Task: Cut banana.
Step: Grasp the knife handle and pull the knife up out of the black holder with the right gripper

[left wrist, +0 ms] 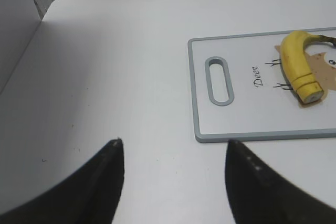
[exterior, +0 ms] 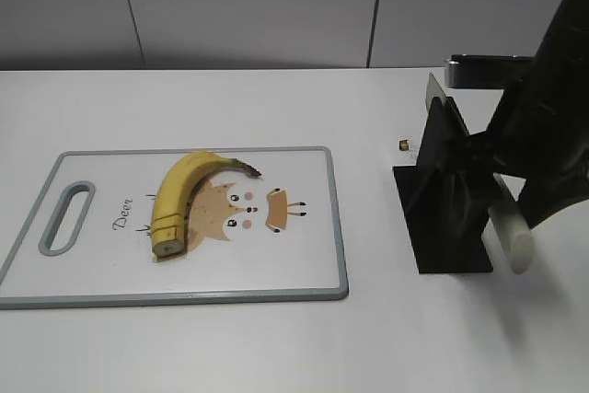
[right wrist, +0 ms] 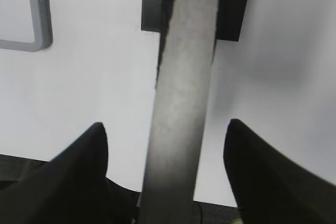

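Banana [exterior: 184,198] lies on the board [exterior: 304,227] at left, its near end already sliced flat. Right gripper [right wrist: 165,145] straddles the knife handle [right wrist: 181,98] at the rack [exterior: 446,200], fingers spread; left gripper [left wrist: 173,156] released, idle. Cutting remains

A white table [exterior: 230,347] fills the lower part of the exterior view, its surface smooth and evenly lit with only soft shadows. Behind it stands a pale grey wall [exterior: 248,6] made of flat panels, divided by thin dark vertical seams. In the left wrist view the table's far left corner is sharp and meets a grey side panel [left wrist: 16,30].
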Controlling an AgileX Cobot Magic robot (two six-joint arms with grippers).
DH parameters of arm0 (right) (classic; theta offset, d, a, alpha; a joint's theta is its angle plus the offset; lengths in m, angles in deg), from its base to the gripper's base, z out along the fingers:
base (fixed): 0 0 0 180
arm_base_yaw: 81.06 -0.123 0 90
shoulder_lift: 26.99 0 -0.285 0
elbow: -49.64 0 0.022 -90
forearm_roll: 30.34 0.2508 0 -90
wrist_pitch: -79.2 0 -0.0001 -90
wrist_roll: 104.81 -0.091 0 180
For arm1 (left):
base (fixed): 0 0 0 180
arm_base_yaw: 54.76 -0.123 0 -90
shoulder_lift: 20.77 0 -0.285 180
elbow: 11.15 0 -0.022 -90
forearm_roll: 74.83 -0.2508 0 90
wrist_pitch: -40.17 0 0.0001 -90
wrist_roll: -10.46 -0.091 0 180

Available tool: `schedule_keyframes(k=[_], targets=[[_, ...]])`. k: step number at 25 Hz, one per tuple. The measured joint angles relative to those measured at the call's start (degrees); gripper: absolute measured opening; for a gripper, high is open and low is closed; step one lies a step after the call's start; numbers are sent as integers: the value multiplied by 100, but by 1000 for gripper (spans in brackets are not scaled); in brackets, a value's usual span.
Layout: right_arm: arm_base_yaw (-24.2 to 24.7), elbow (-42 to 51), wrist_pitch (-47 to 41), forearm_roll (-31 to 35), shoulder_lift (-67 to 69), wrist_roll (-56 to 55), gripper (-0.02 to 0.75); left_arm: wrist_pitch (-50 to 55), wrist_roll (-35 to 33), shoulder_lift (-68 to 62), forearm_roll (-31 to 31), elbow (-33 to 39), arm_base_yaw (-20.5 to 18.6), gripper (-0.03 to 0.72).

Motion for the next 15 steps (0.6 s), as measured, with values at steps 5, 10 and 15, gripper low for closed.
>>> schedule_keyframes(k=[5,10,15], targets=[[0,0,70,-11,148,0,484,0,0,0,0,0,0,588],[0,0,24,-11,216,0,375,0,0,0,0,0,0,588],[0,0,-165,-29,222,-49,165,0,0,0,0,0,0,588]])
